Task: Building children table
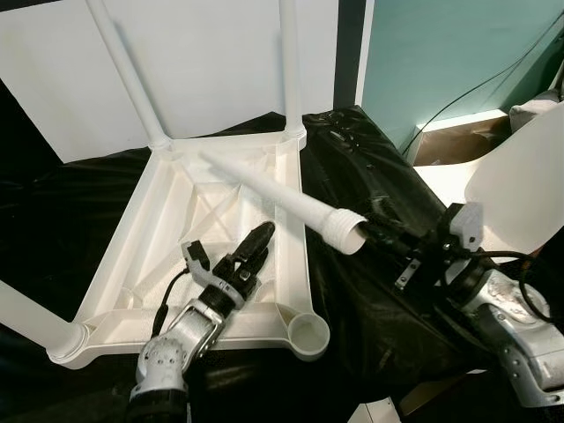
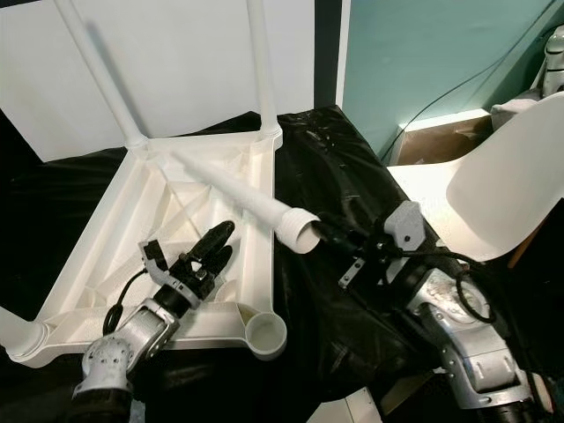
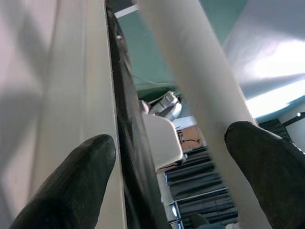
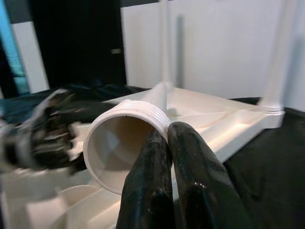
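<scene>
Left hand [image 1: 251, 256]: lowest in the head views, lying over the inside of the upturned table top, black fingers spread apart and holding nothing; its wrist view looks up between the two fingers [image 3: 71, 181] at the loose leg passing above.
Right hand [image 2: 328, 233]: on the right, over the black cloth, fingers pinched together on the rim of the loose leg's open end.
Loose leg [image 1: 282, 201]: white tapered tube, long axis running diagonally; threaded wide mouth toward the right hand, thin end pointing away toward the far left corner of the table top, raised above the ribbed underside.
Table top [image 1: 132, 256]: white, upside down, ribbed underside up, lying on the black cloth.
Fitted legs: two far legs [image 1: 289, 62] stand upright from the far corners; a third [image 1: 31, 322] sticks out at the near left corner.
Empty socket [image 1: 308, 335]: round, open, at the near right corner, just beside the left arm.
Black cloth [image 1: 370, 176]: covers the surface under everything.
White chair [image 2: 502, 194]: at the right edge.
</scene>
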